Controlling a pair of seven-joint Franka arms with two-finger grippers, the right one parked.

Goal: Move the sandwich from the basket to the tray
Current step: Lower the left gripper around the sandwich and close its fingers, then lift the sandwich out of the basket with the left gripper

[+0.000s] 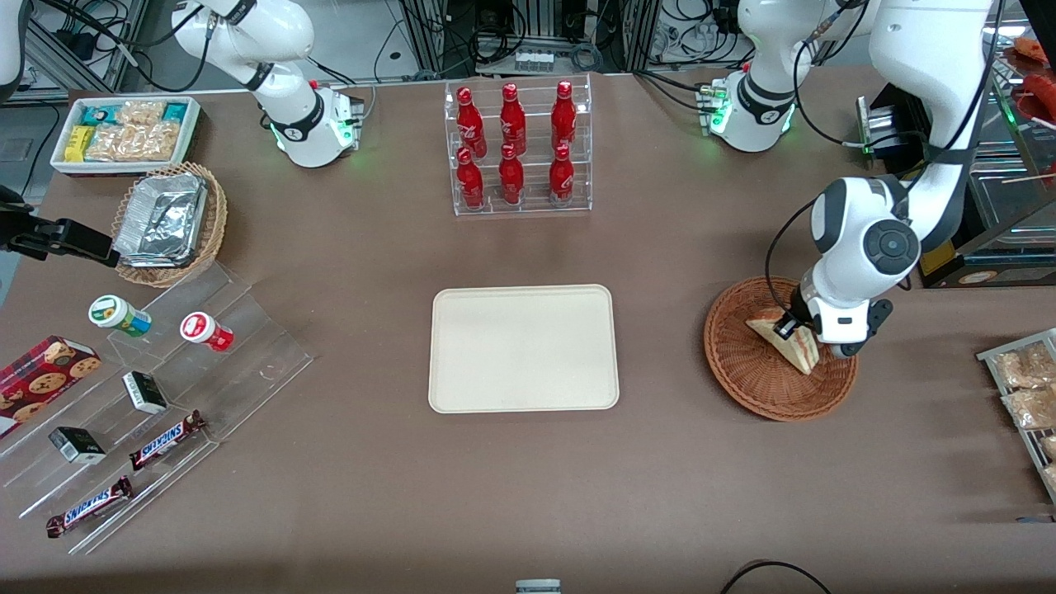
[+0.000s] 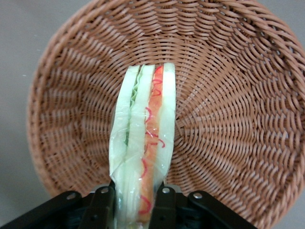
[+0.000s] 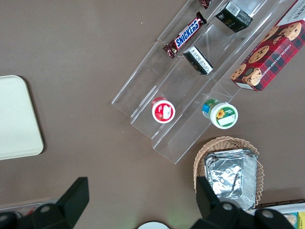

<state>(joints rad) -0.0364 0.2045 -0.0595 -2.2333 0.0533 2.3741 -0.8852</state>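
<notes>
The sandwich is a pale wedge wrapped in clear film, with red and green filling along its cut edge. It is above the round reddish-brown wicker basket, toward the working arm's end of the table. My gripper is above the basket and shut on the sandwich, one black finger on each flat side. The wrist view shows the basket's weave under the wedge. The cream tray lies at the table's middle, with nothing on it.
A clear rack of red bottles stands farther from the camera than the tray. Toward the parked arm's end are a tan basket of foil containers, a white bin of snacks and acrylic steps with candy bars. Bagged snacks lie near the basket.
</notes>
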